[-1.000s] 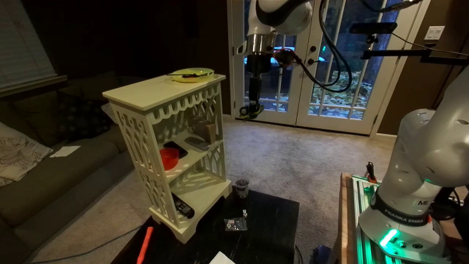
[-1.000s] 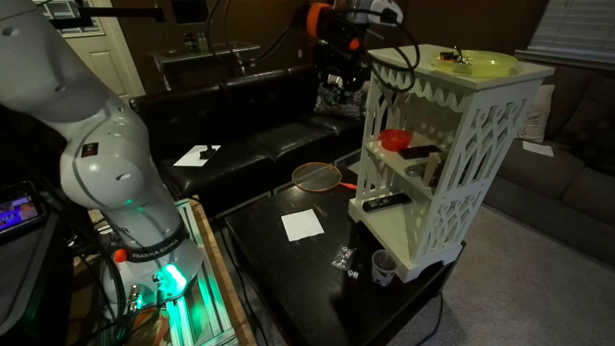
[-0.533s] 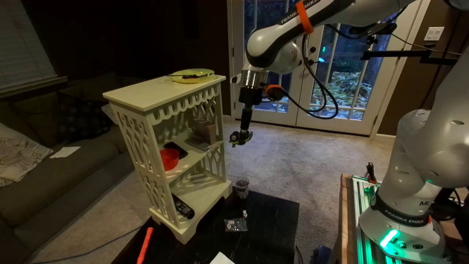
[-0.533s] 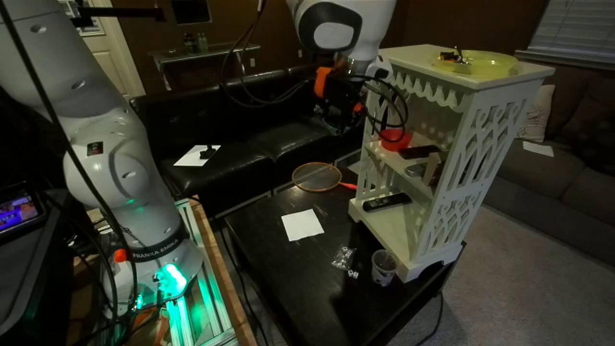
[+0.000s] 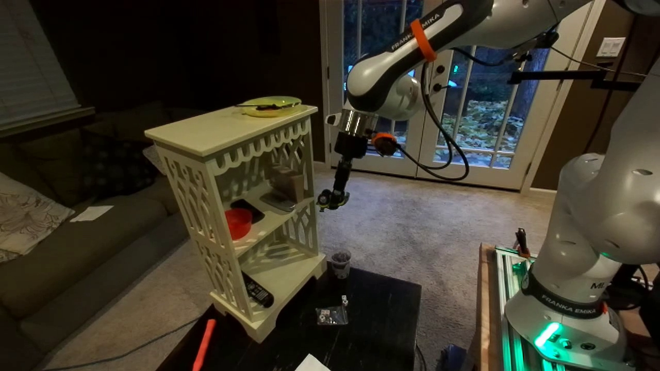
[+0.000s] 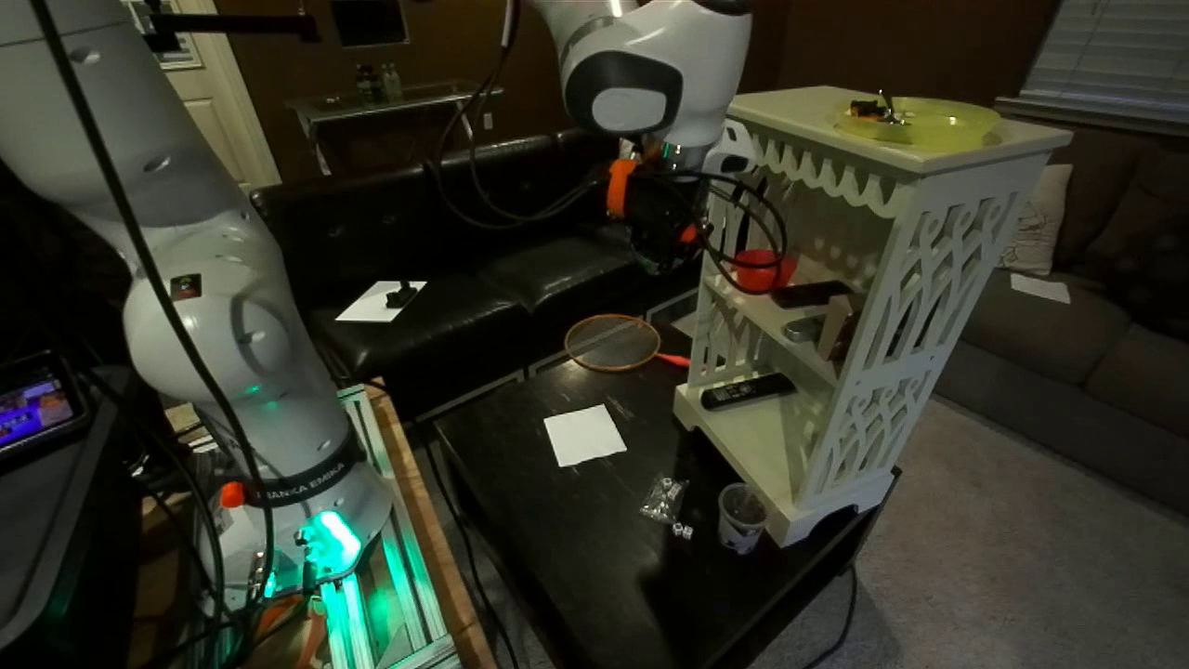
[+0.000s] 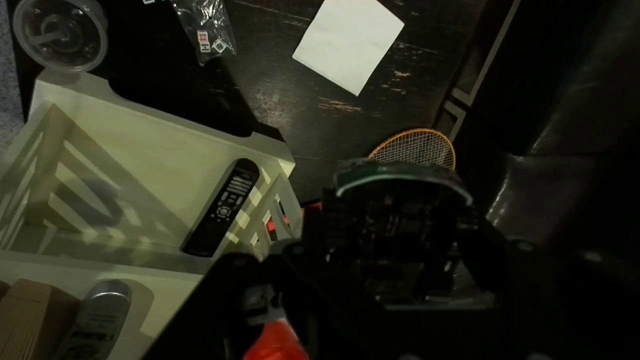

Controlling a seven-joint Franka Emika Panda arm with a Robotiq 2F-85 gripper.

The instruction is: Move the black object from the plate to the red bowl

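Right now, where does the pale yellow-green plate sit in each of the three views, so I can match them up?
In an exterior view: the plate is in the upper part, left of centre, atop the white shelf unit.
In an exterior view: the plate is at upper right, atop that unit.
Wrist view: not in it.
Shared landmark: the black remote control on the bottom shelf, visible in all three.

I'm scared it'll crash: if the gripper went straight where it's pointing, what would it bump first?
Probably the table: the gripper points down, leaning toward the shelf. Depth is unclear, so maybe the shelf.
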